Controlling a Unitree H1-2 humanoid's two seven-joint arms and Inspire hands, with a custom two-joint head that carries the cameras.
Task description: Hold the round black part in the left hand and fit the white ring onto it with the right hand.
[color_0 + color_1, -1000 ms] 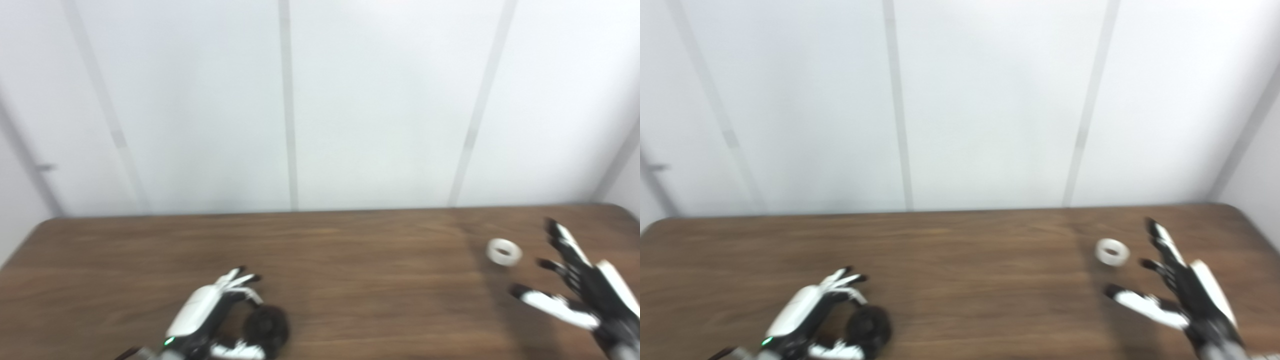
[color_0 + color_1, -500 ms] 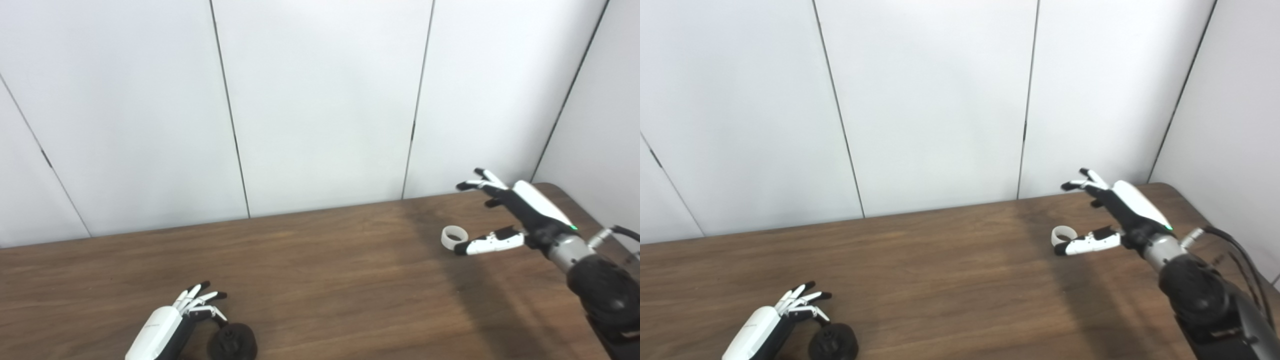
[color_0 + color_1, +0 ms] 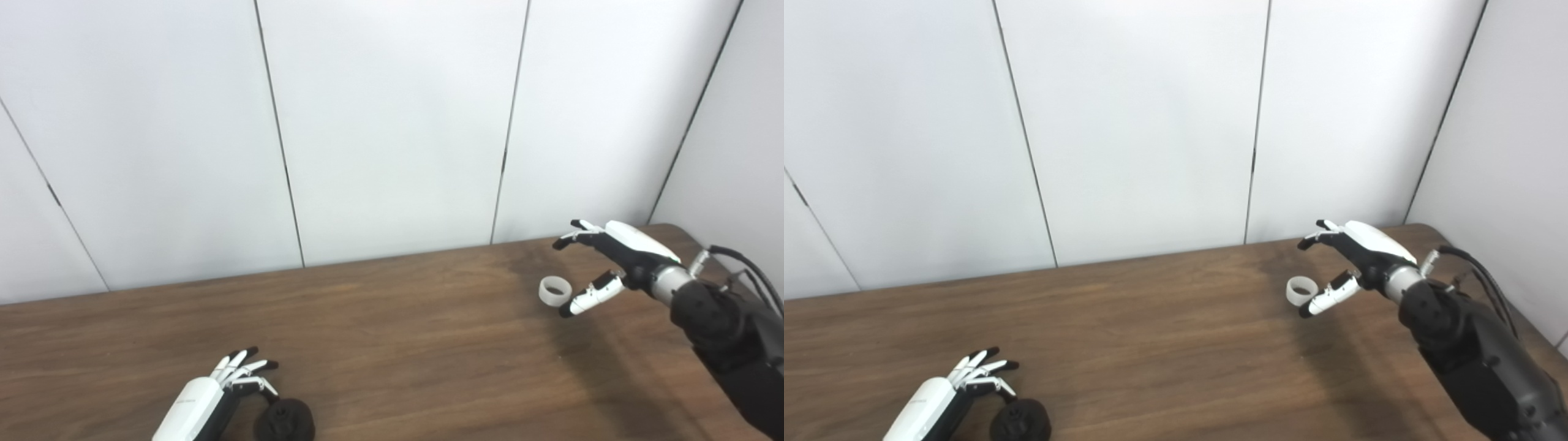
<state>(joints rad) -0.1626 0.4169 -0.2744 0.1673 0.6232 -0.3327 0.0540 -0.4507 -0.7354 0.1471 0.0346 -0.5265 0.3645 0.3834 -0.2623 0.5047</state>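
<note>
The round black part (image 3: 285, 420) is held over the brown table (image 3: 398, 331) near its front edge, at the lower left. My left hand (image 3: 208, 398) grips it between thumb and finger, the other fingers spread. The white ring (image 3: 555, 290) lies flat on the table at the far right. My right hand (image 3: 603, 260) hovers over and beside the ring, open, fingers arched above it and thumb reaching down just right of it. The same ring (image 3: 1300, 290) and right hand (image 3: 1350, 257) show in the right eye view.
White wall panels (image 3: 392, 122) rise behind the table's far edge. The table's rounded right corner (image 3: 680, 229) lies just behind the right hand. My dark right forearm (image 3: 729, 331) with its cable crosses the table's right end.
The camera turned right and settled between one second ago and now. Over the last half second my right hand shifted only slightly and its thumb stayed beside the ring. The left hand barely moved.
</note>
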